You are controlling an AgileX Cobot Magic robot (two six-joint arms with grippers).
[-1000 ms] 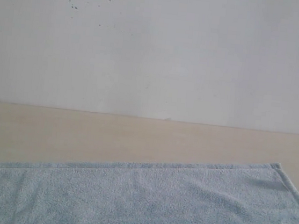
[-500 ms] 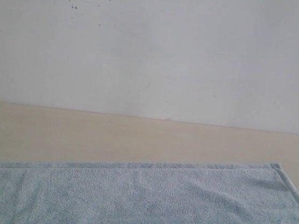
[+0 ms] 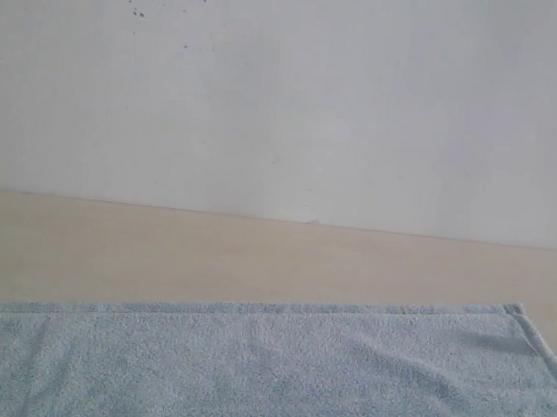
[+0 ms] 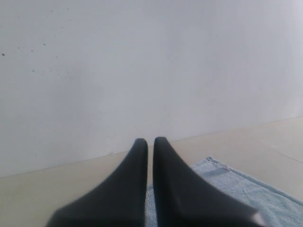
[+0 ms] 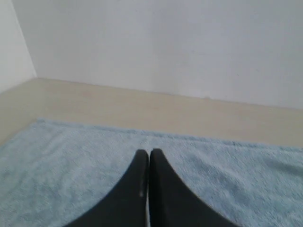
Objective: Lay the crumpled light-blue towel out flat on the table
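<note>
The light-blue towel lies flat and smooth across the near part of the beige table, its hemmed far edge running slightly uphill to a corner at the right. No gripper appears in the exterior view. In the left wrist view my left gripper is shut and holds nothing, raised above the table with a towel corner behind it. In the right wrist view my right gripper is shut and empty, hovering over the spread towel.
A white wall with a few small dark specks rises behind the table's far edge. A strip of bare table lies between the towel's hem and the wall. A side wall meets it at a corner.
</note>
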